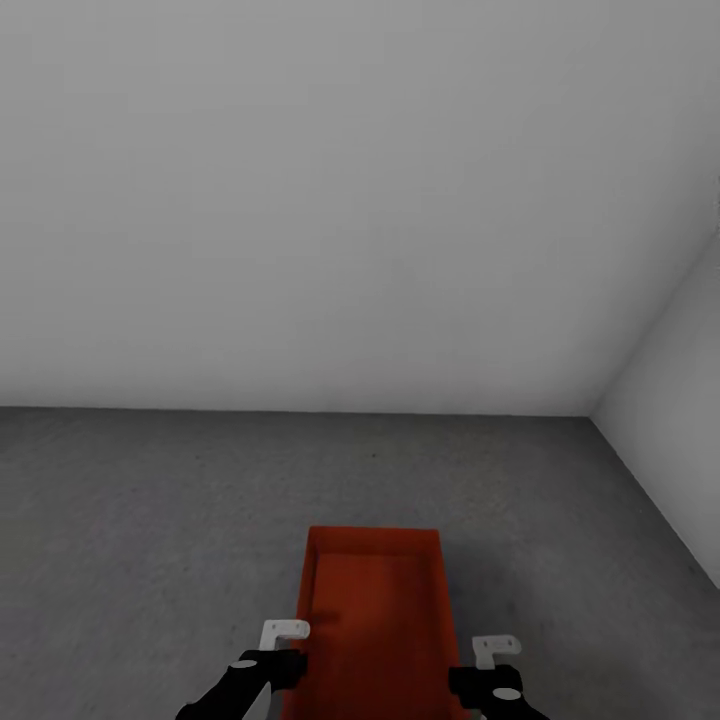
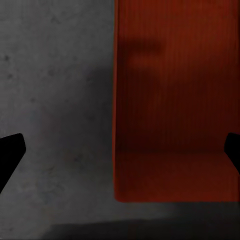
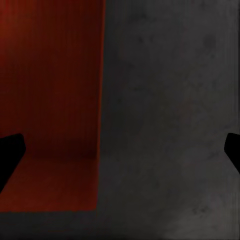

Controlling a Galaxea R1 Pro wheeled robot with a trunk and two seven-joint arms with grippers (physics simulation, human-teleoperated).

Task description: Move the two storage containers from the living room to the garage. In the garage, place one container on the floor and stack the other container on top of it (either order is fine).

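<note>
Head view: an orange-red storage container (image 1: 375, 620) is lying on the garage's concrete floor (image 1: 150, 520), flanked by the left pincer (image 1: 285, 633) and right pincer (image 1: 496, 648). Left wrist view: wide-spread fingertips (image 2: 11, 152) are straddling the container's wall (image 2: 116, 125). Right wrist view: wide fingertips (image 3: 10, 152) are straddling the opposite wall (image 3: 102, 100). Risk, as judged: uneven closing is likely skewing the thin-walled box

Floor (image 1: 150, 520) looks like rough matt concrete, dk grey w/ faint mottling; storage container (image 1: 375, 610) is smooth orange-red plastic, finely ribbed inside, low sheen; walls (image 1: 350, 200) plain matt white-grey.
</note>
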